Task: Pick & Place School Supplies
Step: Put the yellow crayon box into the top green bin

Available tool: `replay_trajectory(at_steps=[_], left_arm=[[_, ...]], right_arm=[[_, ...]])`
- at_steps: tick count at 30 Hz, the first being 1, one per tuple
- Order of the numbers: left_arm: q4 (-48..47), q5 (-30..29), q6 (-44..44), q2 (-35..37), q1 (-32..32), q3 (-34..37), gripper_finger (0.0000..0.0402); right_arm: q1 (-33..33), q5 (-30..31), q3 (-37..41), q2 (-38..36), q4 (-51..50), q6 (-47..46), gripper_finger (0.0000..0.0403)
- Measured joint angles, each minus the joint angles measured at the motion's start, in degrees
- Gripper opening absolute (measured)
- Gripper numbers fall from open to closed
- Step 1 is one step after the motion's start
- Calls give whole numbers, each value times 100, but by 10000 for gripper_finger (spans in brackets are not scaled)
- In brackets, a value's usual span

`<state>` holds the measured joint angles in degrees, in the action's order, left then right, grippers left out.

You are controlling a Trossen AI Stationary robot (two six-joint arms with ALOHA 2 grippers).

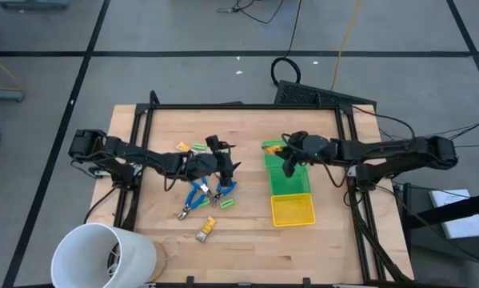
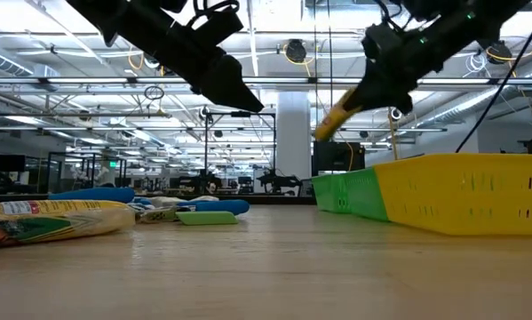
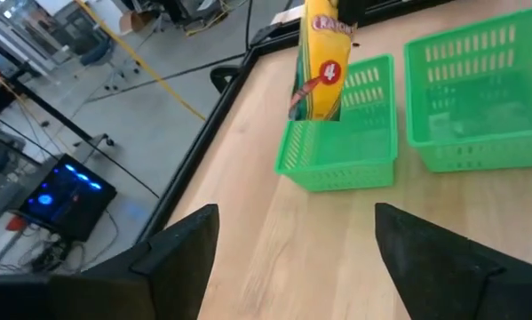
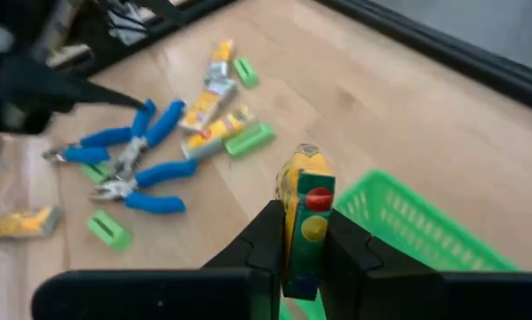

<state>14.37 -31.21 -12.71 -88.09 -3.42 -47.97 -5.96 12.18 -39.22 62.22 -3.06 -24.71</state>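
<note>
High view: left gripper (image 1: 223, 164) spread wide over blue pliers (image 1: 197, 192) mid-worktop (image 1: 247, 232); right gripper (image 1: 289, 164) over green bin (image 1: 291, 181), yellow bin (image 1: 293, 211) adjoining.
Low view: crayon pack (image 2: 337, 114) airborne above bin rim.
Left wrist: bare worktop before bin.
Right wrist: clamped on crayon pack, upright.

Desk (image 1: 247, 232), from above: pliers (image 1: 197, 194) and small pieces (image 1: 225, 202) scattered left of centre; one wrapped block (image 1: 206, 230) nearer the front edge; bucket upright at front-left corner; three bins (image 1: 291, 196) end to end right of centre.
</note>
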Motion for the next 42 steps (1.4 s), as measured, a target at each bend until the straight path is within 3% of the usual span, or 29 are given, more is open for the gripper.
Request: replay_trajectory(at_steps=[9,19,23,33,42], left_arm=[[-81,273,295,0,116,0,282],[-81,320,321,0,116,0,286],[-81,322,319,2,115,0,281],[-233,218,183,4,114,0,274],[-1519,-506,603,7,106,-2,274]], right_arm=[[-139,0,1164,-206,1001,-136,31],[-552,-6,2573,-208,3677,-19,46],[-562,-20,2923,-208,4510,-3,86],[-542,-94,3027,-208,5061,211,225],[-210,-1566,3027,-363,6776,444,255]])
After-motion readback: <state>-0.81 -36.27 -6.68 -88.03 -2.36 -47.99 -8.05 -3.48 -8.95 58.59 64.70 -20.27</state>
